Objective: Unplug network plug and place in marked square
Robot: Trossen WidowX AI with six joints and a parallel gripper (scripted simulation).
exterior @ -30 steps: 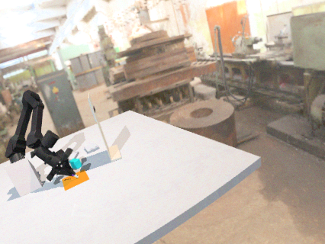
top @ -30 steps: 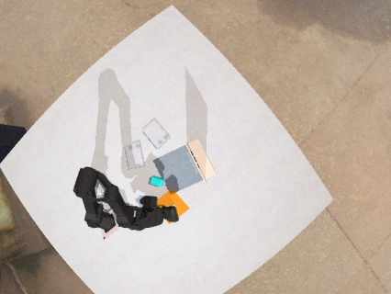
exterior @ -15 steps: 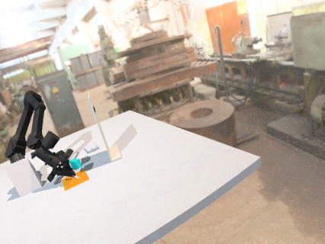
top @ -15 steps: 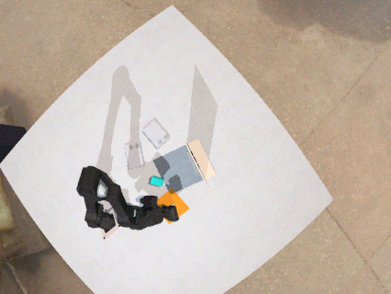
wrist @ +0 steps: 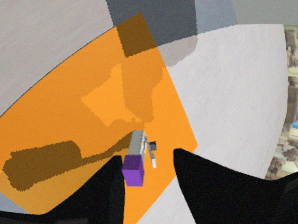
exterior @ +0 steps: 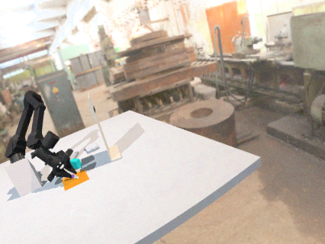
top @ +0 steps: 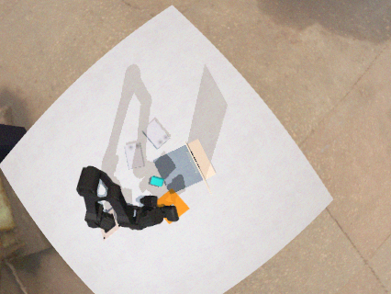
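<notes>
The plug [exterior: 73,176] [wrist: 133,169] has a purple rear block, a grey body and a thin tab showing at its right side in the wrist view. It is low over or on the orange marked square [top: 180,204] [exterior: 76,183] [wrist: 172,120], inside its outline; whether it lies flat cannot be told. My gripper [wrist: 147,159] is open around it. The purple block is close by the left finger, with a clear gap to the right finger. In the top view the arm hides the plug. The upright panel [exterior: 99,123] stands apart from the plug, seen nearly edge-on.
A cyan block [top: 156,181] [exterior: 75,164] is close beside the hand and the square. The panel's tan foot [top: 202,161] [exterior: 114,152] is beyond it. Two pale plates [top: 157,133] [top: 135,154] lie farther back. A pale upright board [exterior: 24,177] stands near the arm's base.
</notes>
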